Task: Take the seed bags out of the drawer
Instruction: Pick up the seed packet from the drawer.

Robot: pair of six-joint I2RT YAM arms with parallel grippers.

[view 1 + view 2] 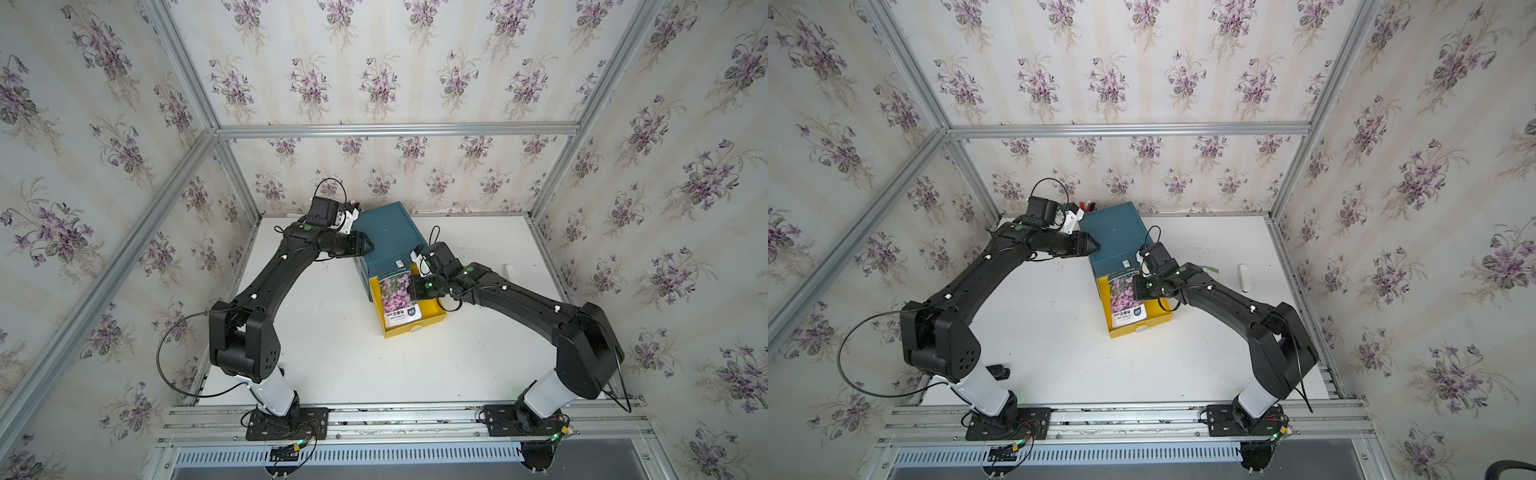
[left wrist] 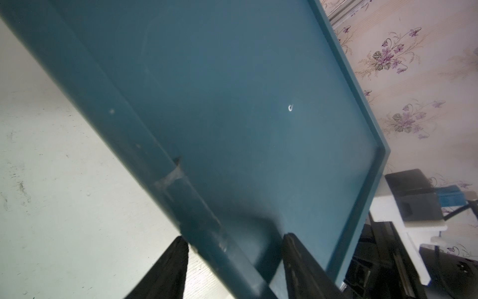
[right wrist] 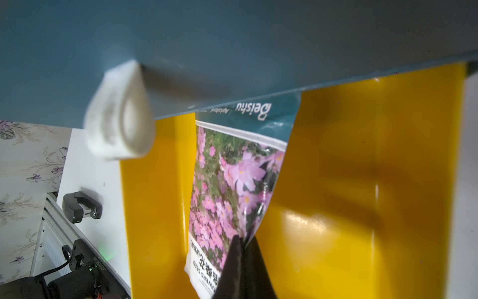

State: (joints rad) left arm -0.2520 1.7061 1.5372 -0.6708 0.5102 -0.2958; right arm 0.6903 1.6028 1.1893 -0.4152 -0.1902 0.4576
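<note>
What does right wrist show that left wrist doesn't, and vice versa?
Right wrist only: the open yellow drawer, a pink-flower seed bag pinched at one edge by the shut right gripper, and a white handle above the drawer.
Left wrist only: the flat, rimmed top of the teal cabinet, with the left gripper clamped on its side edge.
Both: the teal cabinet, the white table and the floral wallpaper.

seed bag (image 3: 232, 181), teal top band reading "Beishu", white end reading "…OWERS SEED"
</note>
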